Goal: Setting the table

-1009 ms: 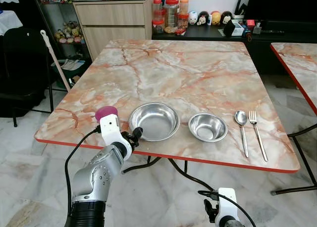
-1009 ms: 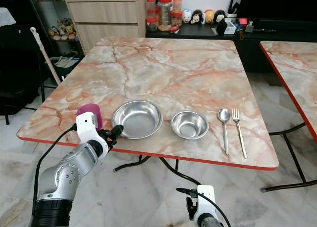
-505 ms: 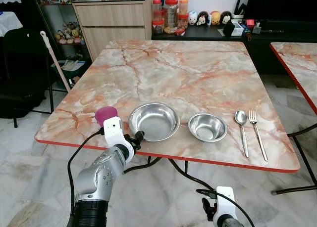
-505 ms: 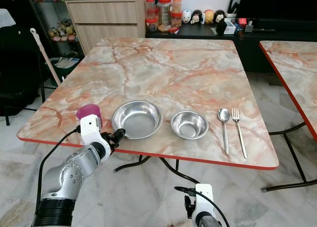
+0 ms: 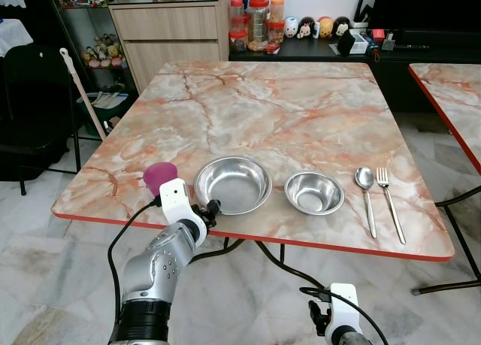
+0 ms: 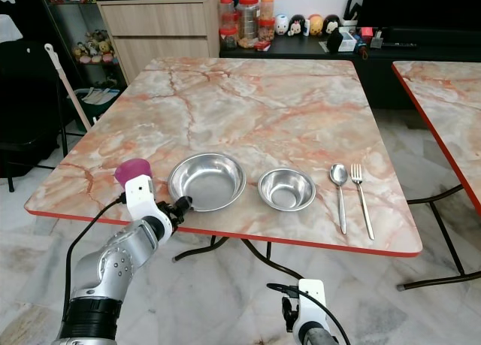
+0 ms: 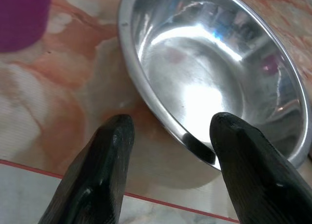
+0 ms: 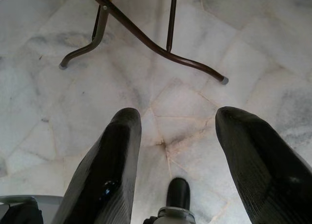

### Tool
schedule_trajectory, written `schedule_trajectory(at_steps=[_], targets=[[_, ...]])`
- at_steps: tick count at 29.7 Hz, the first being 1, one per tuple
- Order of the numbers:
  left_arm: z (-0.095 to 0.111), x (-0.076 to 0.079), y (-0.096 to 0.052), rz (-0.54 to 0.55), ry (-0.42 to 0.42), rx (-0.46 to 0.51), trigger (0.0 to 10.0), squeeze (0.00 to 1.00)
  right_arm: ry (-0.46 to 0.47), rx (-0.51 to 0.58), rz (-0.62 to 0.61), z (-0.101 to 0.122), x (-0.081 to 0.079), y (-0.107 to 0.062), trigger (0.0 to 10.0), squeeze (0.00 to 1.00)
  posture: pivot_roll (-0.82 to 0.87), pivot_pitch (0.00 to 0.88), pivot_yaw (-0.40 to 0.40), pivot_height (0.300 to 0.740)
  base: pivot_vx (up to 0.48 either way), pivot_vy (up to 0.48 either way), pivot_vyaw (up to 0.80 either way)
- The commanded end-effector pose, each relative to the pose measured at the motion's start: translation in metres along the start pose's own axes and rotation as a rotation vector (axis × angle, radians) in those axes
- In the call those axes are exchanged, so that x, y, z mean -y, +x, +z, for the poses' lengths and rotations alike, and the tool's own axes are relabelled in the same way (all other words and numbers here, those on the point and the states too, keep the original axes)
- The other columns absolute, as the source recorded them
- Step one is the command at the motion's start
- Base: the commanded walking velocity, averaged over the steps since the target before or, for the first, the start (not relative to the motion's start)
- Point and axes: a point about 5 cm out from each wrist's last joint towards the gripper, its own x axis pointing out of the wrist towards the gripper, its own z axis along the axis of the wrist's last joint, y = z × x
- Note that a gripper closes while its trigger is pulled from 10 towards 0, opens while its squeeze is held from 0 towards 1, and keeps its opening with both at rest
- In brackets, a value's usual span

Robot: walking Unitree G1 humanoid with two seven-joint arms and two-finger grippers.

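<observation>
On the marble table (image 5: 263, 112) a row stands near the front edge: a purple cup (image 5: 159, 177), a large steel bowl (image 5: 233, 184), a small steel bowl (image 5: 314, 192), a spoon (image 5: 367, 197) and a fork (image 5: 389, 203). My left gripper (image 5: 210, 209) hovers at the table's front edge just before the large bowl (image 7: 204, 82), open, with nothing between its fingers. The purple cup (image 7: 22, 16) is beside it. My right gripper (image 8: 178, 155) hangs low below the table over the floor, open and empty.
A second marble table (image 5: 451, 97) stands to the right. Behind are a wooden cabinet (image 5: 173, 29), jars (image 5: 255, 18) and figurines on a dark shelf. A black chair (image 5: 34, 104) and a broom handle (image 5: 83, 93) stand at the left. Table legs (image 8: 146, 38) cross the tiled floor.
My left gripper has moved down and slightly right, toward the large bowl's near rim. Cup, bowls and cutlery have not moved.
</observation>
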Motion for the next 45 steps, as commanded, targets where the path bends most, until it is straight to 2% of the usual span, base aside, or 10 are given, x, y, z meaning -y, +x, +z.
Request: schedule_trajectory(at_steps=[1, 18, 30, 45], targets=[[0.003, 0.002, 0.002, 0.001, 0.006, 0.009, 10.0, 0.00, 0.015, 0.008, -0.007, 0.003, -0.001, 0.001, 10.0, 0.00, -0.03, 0.000, 0.067, 0.740, 0.000, 0.000, 0.00], [0.008, 0.012, 0.008, 0.010, -0.018, 0.016, 10.0, 0.00, 0.038, 0.009, -0.016, 0.001, -0.001, 0.001, 10.0, 0.00, -0.04, 0.000, 0.076, 0.740, 0.000, 0.000, 0.00], [-0.002, 0.014, 0.010, 0.052, -0.031, -0.025, 10.0, 0.00, 0.051, 0.014, -0.019, 0.003, -0.003, 0.001, 10.0, 0.00, -0.04, 0.000, 0.084, 0.740, 0.000, 0.000, 0.00], [0.002, 0.029, 0.020, 0.075, -0.085, -0.009, 10.0, 0.00, 0.065, 0.015, -0.029, 0.003, -0.001, 0.001, 10.0, 0.00, -0.05, 0.000, 0.091, 0.740, 0.000, 0.000, 0.00]])
